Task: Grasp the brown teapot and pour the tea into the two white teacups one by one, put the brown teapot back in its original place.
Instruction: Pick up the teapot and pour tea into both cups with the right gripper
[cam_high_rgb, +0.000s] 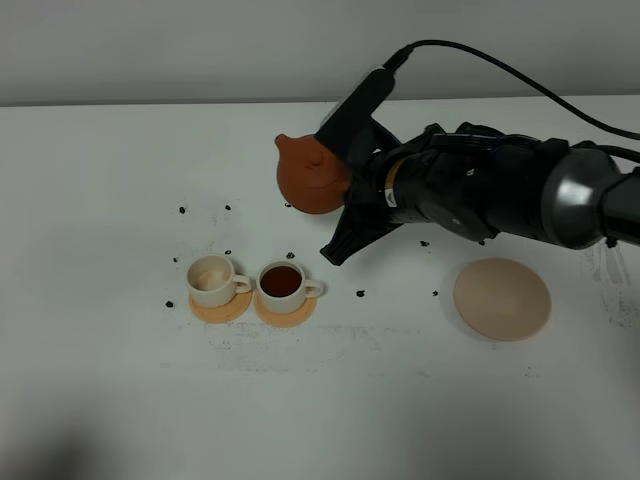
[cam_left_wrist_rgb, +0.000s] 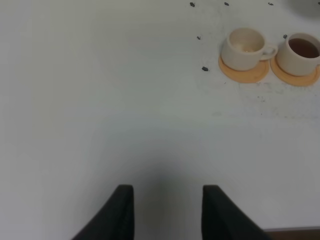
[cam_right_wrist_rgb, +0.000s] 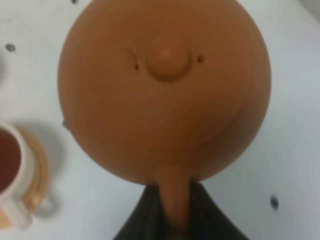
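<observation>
My right gripper (cam_right_wrist_rgb: 175, 207) grips the squat reddish-brown clay teapot (cam_high_rgb: 310, 178) by its handle, upper centre. One small white ceramic teacup (cam_high_rgb: 282, 282) holds tea; its empty twin (cam_high_rgb: 210, 278), lower left, likely needs the spout next.

Reddish-brown teapot (cam_high_rgb: 312, 178); cream teacups (cam_high_rgb: 210, 282); orange coasters (cam_high_rgb: 222, 311); beige disc (cam_high_rgb: 502, 298).

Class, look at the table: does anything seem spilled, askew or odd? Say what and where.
Small dark specks lie scattered on the white table around the empty teacup and the filled teacup, like spilled leaves or marks; I cannot tell which. Both cups stand upright.
</observation>
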